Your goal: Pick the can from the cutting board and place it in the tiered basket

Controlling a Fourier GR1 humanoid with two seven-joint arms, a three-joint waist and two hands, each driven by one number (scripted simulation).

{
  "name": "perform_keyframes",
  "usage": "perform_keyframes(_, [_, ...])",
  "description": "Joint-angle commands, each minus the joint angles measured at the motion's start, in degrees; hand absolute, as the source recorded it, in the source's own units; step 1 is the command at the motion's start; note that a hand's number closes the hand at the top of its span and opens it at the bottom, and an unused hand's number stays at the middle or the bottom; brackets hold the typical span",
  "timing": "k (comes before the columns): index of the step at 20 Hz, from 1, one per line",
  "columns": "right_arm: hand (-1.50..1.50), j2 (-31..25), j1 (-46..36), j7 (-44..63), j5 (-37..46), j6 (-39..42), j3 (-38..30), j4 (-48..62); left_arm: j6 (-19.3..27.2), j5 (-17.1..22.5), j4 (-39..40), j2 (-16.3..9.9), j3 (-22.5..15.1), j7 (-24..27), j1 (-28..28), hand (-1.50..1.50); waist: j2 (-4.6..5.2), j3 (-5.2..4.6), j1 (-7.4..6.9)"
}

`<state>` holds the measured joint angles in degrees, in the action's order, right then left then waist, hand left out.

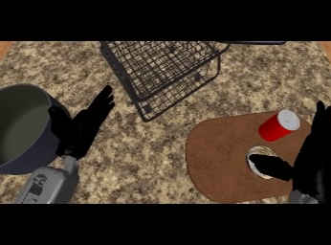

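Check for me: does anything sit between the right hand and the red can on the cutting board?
Nothing visible. The right hand is open beside the red can on the cutting board; only a small pale round item lies under its thumb, nearer than the can.

Both hands are matte black with slim, tapering fingers: the left hand (80,127) joins a grey forearm bearing dark rectangular markings; the right hand (316,153) shows a grey wrist edge.
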<state>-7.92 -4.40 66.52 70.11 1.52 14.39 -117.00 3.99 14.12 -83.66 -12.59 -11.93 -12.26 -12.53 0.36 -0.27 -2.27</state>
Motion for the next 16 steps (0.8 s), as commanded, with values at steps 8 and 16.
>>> perform_keyframes(8, [-1.50,7.84,-10.97,10.38,4.08,6.14,-1.93,14.00,-0.45,-0.19,-2.22,-0.65,1.75,-0.23,2.48,0.00,-0.36,0.26,1.46])
perform_keyframes(16, [-1.50,7.90,-6.83,8.76,8.92,1.87,-1.68,14.08,-3.72,1.02,3.05,-1.04,4.97,0.80,-0.97,0.00,-0.25,0.26,2.35])
